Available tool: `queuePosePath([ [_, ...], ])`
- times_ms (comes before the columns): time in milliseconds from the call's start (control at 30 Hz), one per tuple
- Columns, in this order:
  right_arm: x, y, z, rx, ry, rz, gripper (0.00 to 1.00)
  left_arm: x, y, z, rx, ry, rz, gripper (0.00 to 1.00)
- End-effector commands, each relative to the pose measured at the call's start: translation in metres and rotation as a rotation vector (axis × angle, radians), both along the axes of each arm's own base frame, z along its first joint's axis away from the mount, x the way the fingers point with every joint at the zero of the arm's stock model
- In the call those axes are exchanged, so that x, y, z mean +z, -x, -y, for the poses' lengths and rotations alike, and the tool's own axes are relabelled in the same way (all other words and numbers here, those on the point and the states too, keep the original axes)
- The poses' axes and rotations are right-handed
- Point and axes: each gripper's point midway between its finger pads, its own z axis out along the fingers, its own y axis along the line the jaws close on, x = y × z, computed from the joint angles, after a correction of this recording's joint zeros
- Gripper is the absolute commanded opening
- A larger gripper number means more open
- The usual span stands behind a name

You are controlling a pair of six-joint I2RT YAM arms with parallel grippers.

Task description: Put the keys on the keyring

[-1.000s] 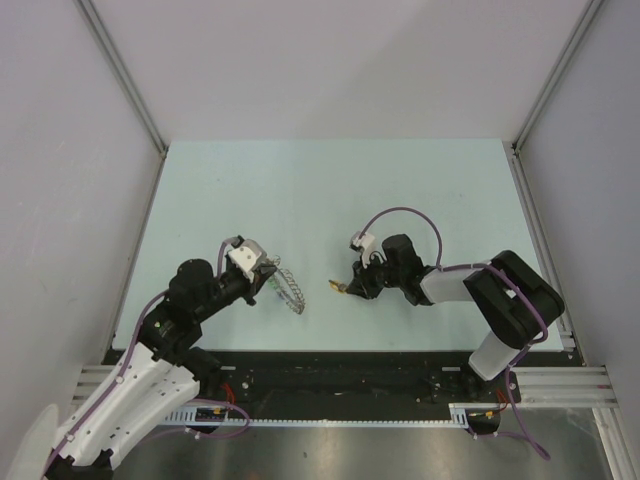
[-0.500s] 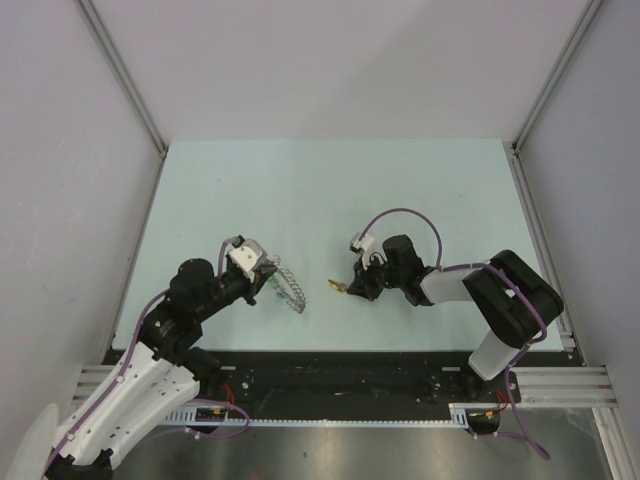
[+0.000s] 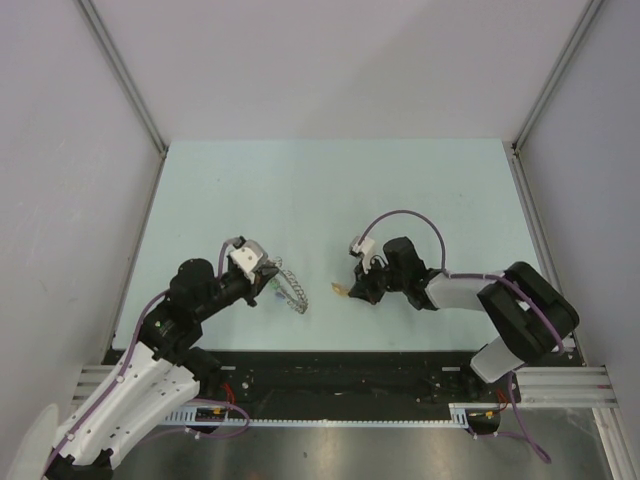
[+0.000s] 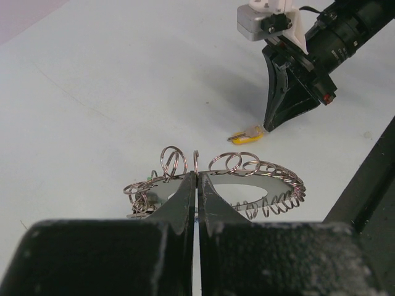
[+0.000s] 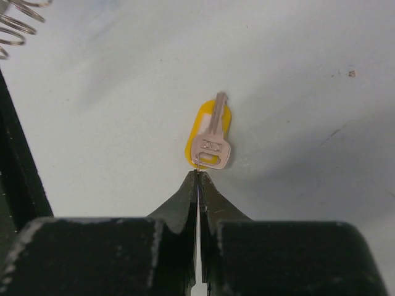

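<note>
Since the right gripper (image 5: pixel 199 176) pinches just the rim of the yellow key (image 5: pixel 210 139) near the table (image 3: pixel 300 190) front edge, it may slip before reaching the keyring (image 4: pixel 247 166) the left gripper (image 4: pixel 197 182) clamps.

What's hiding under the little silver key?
A yellow plastic piece lies under the silver key, held at the right gripper's fingertips. The key covers its middle, so its whole shape cannot be seen.
</note>
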Motion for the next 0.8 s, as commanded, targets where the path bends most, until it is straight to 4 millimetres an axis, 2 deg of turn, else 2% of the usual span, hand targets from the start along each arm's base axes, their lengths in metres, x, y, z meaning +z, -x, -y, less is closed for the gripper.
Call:
queuePosePath([
  [0, 0.034, -0.004, 0.003, -0.032, -0.001, 0.075, 0.00, 0.020, 0.005, 0.013, -0.087, 0.049, 0.059, 0.00],
  [67, 0.056, -0.008, 0.002, -0.043, -0.004, 0.116, 0.00, 0.021, 0.007, 0.018, -0.125, 0.043, 0.064, 0.00],
  [100, 0.057, -0.004, 0.007, -0.045, 0.022, 0.100, 0.00, 0.017, 0.012, 0.025, -0.184, 0.033, 0.050, 0.00],
  [167, 0.076, -0.004, 0.004, -0.044, 0.028, 0.135, 0.00, 0.019, 0.016, 0.032, -0.242, 0.028, 0.044, 0.00],
  [233, 0.090, 0.008, 0.009, -0.034, 0.058, 0.130, 0.00, 0.015, 0.024, 0.042, -0.330, 0.019, 0.018, 0.00],
  [267, 0.105, 0.009, 0.005, -0.027, 0.059, 0.165, 0.00, 0.019, 0.026, 0.046, -0.362, 0.022, 0.022, 0.00],
  [333, 0.122, 0.020, 0.006, -0.012, 0.076, 0.185, 0.00, 0.020, 0.032, 0.054, -0.438, 0.017, 0.014, 0.00],
  [367, 0.135, 0.025, 0.001, 0.000, 0.077, 0.218, 0.00, 0.028, 0.033, 0.057, -0.463, 0.021, 0.030, 0.00],
  [500, 0.162, 0.044, 0.001, 0.041, 0.077, 0.296, 0.00, 0.041, 0.039, 0.068, -0.580, -0.007, 0.063, 0.00],
  [533, 0.175, 0.049, 0.002, 0.044, 0.051, 0.329, 0.00, 0.049, 0.039, 0.071, -0.598, -0.011, 0.084, 0.00],
  [633, 0.198, 0.062, 0.005, 0.067, 0.013, 0.408, 0.00, 0.046, 0.041, 0.078, -0.649, -0.049, 0.084, 0.00],
  [767, 0.213, 0.073, 0.008, 0.090, 0.001, 0.475, 0.00, 0.036, 0.047, 0.086, -0.712, -0.074, 0.075, 0.00],
])
